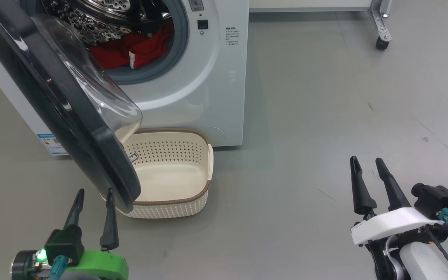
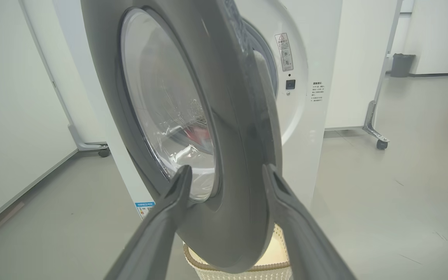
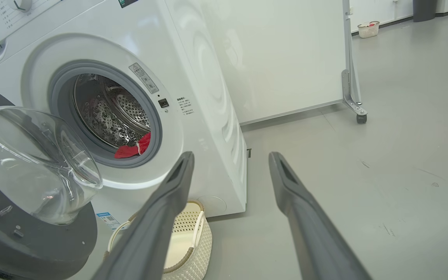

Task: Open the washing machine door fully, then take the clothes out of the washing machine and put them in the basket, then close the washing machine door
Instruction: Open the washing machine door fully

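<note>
Opening the washing machine door (image 1: 64, 116) fully, step unfinished | left gripper (image 1: 95, 190) spread, empty, beside black rim (image 2: 243, 155) | right gripper (image 1: 366, 158) spread, idle | best: push rim steadily outward, above basket (image 1: 193, 198).

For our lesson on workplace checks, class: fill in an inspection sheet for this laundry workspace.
Surface: grey floor, few scuff marks.
Job's things: washing machine door open, overhanging part of the basket; red clothes inside the washing machine; basket's visible part empty.
Clutter: nothing seen.
Hands: left hand open beside the door's lower rim; right hand open over bare floor.
Cables: dark cable with teal plug at the right wrist.
Surroundings: wheeled white partition, grey bin, second basket far off.
</note>
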